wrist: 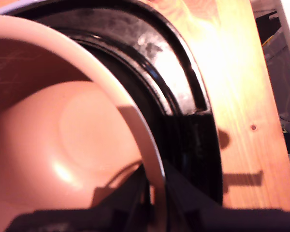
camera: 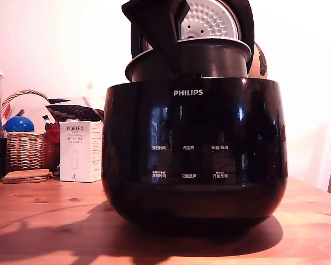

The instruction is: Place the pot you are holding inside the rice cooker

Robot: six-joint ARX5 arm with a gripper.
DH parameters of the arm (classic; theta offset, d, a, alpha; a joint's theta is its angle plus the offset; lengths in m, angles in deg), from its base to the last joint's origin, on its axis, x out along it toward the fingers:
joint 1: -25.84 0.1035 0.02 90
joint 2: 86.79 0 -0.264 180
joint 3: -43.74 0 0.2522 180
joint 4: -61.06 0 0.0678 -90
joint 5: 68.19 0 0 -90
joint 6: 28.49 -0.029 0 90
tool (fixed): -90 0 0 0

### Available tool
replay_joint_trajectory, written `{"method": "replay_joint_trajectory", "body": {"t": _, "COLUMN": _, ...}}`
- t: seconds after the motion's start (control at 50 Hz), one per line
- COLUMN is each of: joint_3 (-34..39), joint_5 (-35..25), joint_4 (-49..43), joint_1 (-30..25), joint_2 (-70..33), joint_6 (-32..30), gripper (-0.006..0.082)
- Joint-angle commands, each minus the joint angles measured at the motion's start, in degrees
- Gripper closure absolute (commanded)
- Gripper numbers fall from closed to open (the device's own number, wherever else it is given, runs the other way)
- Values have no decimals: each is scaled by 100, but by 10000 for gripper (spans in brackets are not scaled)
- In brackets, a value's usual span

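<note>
From the exterior view, my gripper (camera: 161, 41) clamps the rim of the pot (camera: 209, 58), which sits partly lowered into the PHILIPS rice cooker (camera: 193, 154), lid open behind. On the wrist view, the pot (wrist: 77, 130) looks off-centre in the cooker's well (wrist: 183, 96) (I'd centre it, then lower straight).

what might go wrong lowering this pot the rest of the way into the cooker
1. The pot sits partly in the rice cooker, its rim above the opening. In the wrist view it looks off-centre, so it may catch on the cooker's inner edge.
2. The hand pinches only the pot's thin rim; a tilt could make it slip.
3. The open lid stands close behind the arm, which may bump it.
</note>
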Motion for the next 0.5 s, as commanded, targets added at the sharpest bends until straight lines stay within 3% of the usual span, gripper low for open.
{"method": "replay_joint_trajectory", "body": {"t": 0.0, "joint_3": -151, "joint_5": -15, "joint_4": 114, "joint_1": -107, "joint_2": -116, "joint_6": -28, "gripper": 791}}
{"method": "replay_joint_trajectory", "body": {"t": 0.48, "joint_3": -151, "joint_5": -103, "joint_4": 315, "joint_1": -216, "joint_2": -162, "joint_6": 26, "gripper": 791}}
